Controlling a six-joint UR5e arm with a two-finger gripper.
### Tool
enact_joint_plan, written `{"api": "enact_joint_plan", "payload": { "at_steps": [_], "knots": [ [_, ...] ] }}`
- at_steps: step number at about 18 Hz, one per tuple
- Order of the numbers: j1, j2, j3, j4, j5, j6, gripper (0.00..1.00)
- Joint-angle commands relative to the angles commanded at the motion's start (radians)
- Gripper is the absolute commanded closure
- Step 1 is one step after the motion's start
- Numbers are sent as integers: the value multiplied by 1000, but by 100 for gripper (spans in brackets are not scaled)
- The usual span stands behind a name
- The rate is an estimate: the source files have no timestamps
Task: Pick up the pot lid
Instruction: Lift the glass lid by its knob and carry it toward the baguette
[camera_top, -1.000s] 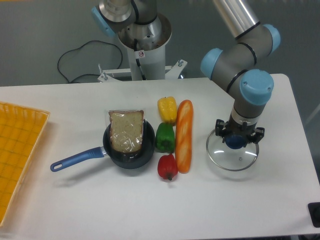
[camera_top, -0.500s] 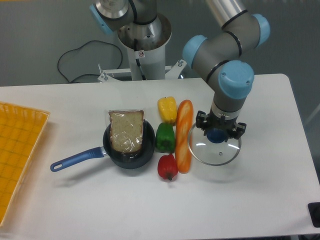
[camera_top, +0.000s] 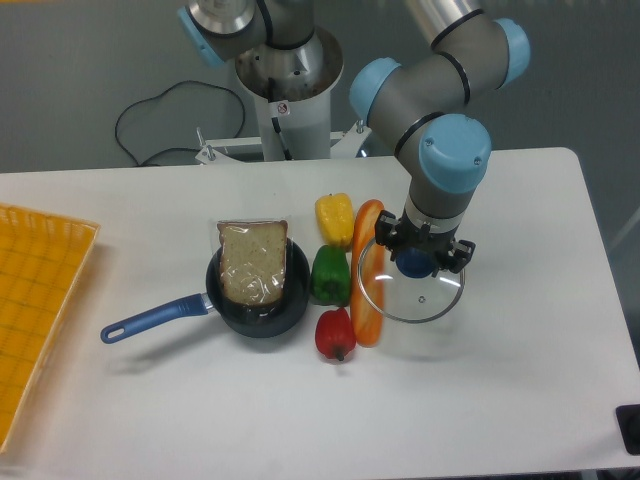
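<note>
Slip looks like the main risk: end effector (camera_top: 421, 257) is closed on just the dark blue knob (camera_top: 414, 263), so pot lid (camera_top: 410, 306) could swivel or drop, or its rim could snag the long orange item (camera_top: 367, 226) if carried low. Lid is round, see-through, thin-rimmed, apparently held over the desk (camera_top: 200, 410), right of the green pepper (camera_top: 330, 277).
</note>
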Motion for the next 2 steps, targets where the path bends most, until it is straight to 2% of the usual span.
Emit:
{"api": "enact_joint_plan", "payload": {
  "at_steps": [2],
  "knots": [
    [2,0,3,-5,0,0,51]
  ]
}}
